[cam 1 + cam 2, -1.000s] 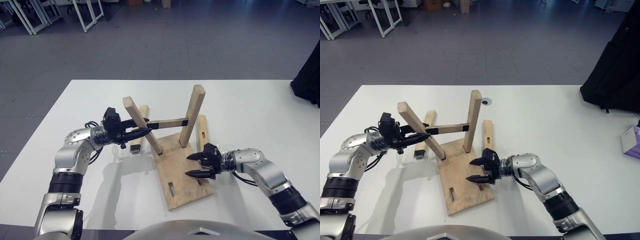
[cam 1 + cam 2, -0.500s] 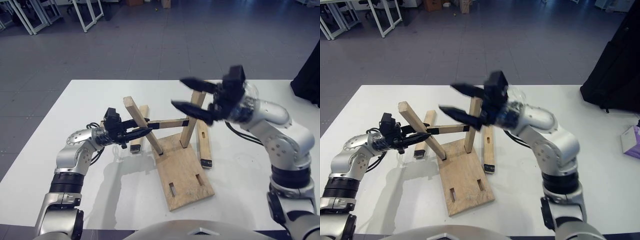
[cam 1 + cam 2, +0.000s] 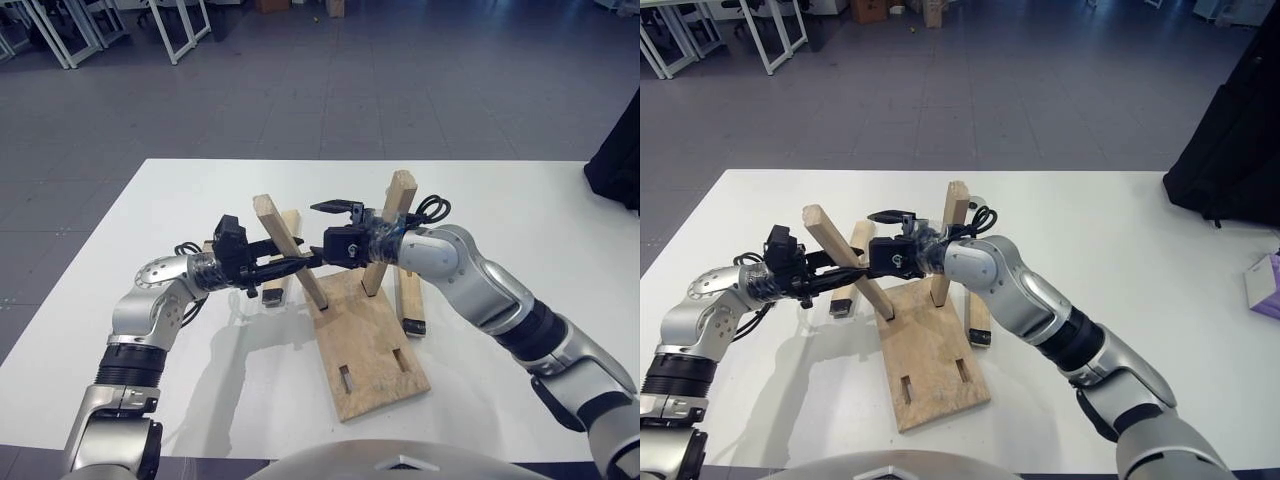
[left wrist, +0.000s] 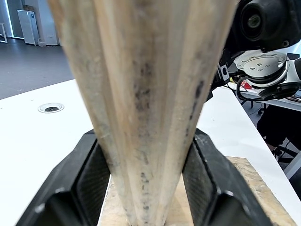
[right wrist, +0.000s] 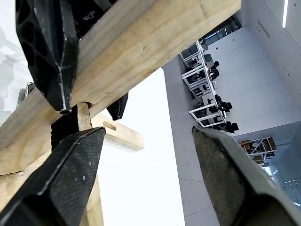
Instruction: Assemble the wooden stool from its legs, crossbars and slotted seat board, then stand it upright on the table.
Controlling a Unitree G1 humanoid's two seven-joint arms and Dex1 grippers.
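The slotted seat board [image 3: 372, 345] lies flat on the white table [image 3: 500, 200]. Two legs stand in it: a tilted leg [image 3: 272, 222] on the left and a steeper leg [image 3: 392, 225] on the right. A crossbar runs between them, mostly hidden behind my right gripper. My left gripper [image 3: 291, 263] is shut on the tilted leg [image 4: 141, 94], one finger [image 4: 77, 188] pressing each side. My right gripper [image 3: 314, 236] is open, pointing at that leg where the crossbar meets it. Its fingers [image 5: 61, 188] are spread with nothing between them.
One loose leg [image 3: 408, 295] lies on the table along the board's right edge. Another loose leg [image 3: 288, 226] lies behind the tilted leg. A black bag [image 3: 1230, 150] stands off the table's right side. The board's near end has two open slots [image 3: 343, 377].
My right arm rose from the board's front right corner, swung over the stool and came down at the crossbar by the tilted leg. The left gripper kept hold of that leg.
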